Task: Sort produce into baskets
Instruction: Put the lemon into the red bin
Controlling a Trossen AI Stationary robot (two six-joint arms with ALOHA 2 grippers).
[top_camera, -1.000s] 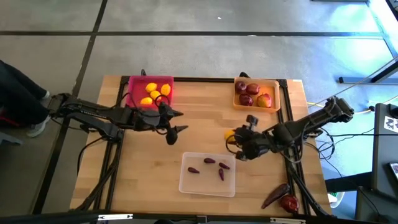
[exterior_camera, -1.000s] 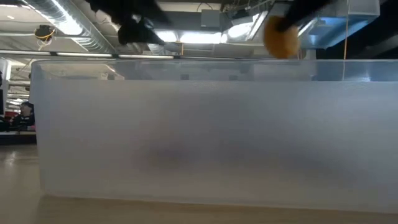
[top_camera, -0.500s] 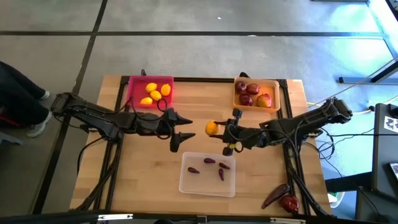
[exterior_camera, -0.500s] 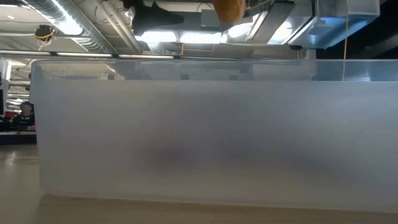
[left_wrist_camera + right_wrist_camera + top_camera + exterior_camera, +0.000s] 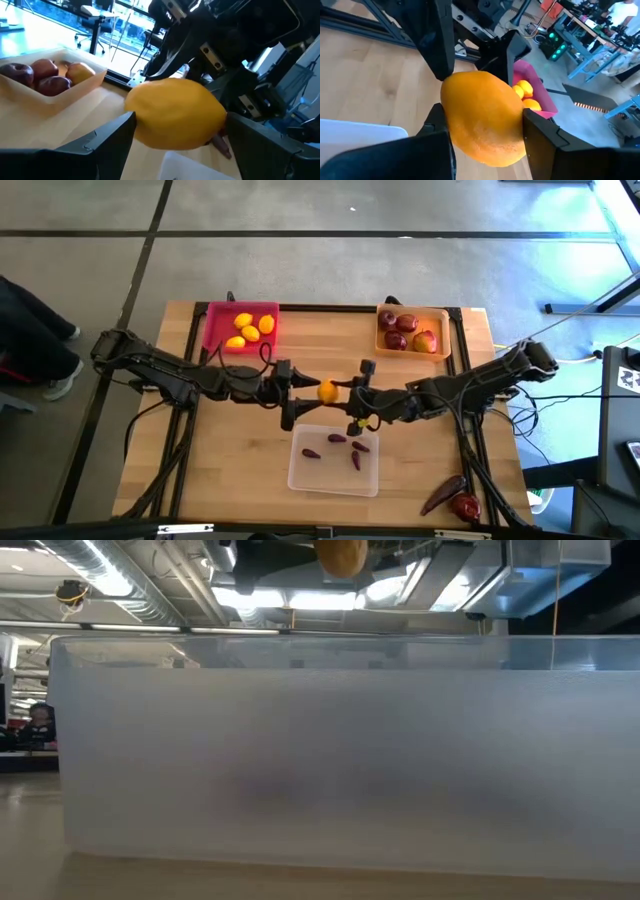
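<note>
A yellow-orange lemon (image 5: 326, 391) hangs in the air over the table's middle, just beyond the far edge of the clear tray (image 5: 300, 475). My right gripper (image 5: 338, 392) is shut on it. My left gripper (image 5: 310, 392) is open. Its fingers (image 5: 107, 137) stand on either side of the same lemon (image 5: 175, 114); I cannot tell whether they touch it. The pink tray (image 5: 213, 325) holds several lemons. The orange tray (image 5: 445, 340) holds several red fruits. The clear tray holds several purple pods. My right gripper pinches the lemon by its two opposite sides (image 5: 451, 125) between its two fingers. The fingers come level from the table's right side. The lemon is lifted clear of the table and of the trays.
A long dark pod (image 5: 442, 495) and a red fruit (image 5: 465, 507) lie at the table's near right corner. In the low view the clear tray's wall (image 5: 320, 760) fills the picture, with the lemon (image 5: 342, 555) above it.
My right gripper has carried the lemon toward the table's left, from the right half to the middle, clear of the table. My left gripper has moved toward the table's right, from beside the pink tray up to the lemon, and its fingers now flank it.
</note>
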